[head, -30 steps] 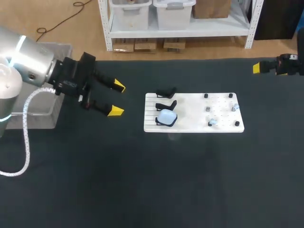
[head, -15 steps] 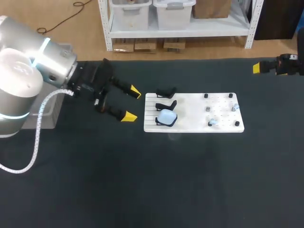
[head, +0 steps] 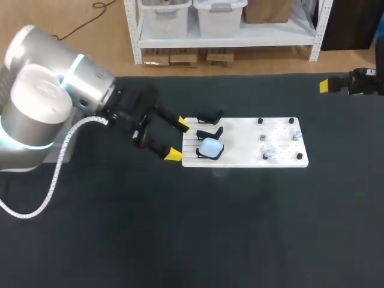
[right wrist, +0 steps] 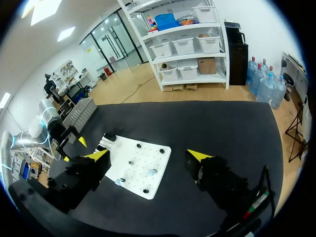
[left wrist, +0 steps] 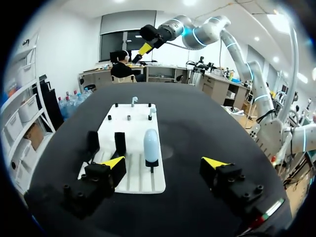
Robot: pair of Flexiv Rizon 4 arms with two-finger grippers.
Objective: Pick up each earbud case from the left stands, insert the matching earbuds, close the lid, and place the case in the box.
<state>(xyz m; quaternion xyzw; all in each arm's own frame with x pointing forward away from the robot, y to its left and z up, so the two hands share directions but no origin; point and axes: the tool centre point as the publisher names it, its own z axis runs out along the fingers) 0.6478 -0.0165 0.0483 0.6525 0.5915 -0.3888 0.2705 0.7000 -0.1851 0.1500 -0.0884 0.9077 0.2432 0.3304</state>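
Yellow-tipped, the left tool [head: 178,139] has swept right to the white board [head: 240,135], wide open and empty, closing on the earbud case [head: 210,146].

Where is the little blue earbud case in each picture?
Head view: earbud case on the white board's left end, near its front edge.
Left wrist view: upright on the board, ahead of the left gripper.
Right wrist view: cannot make it out.
Shared landmark: the white board.
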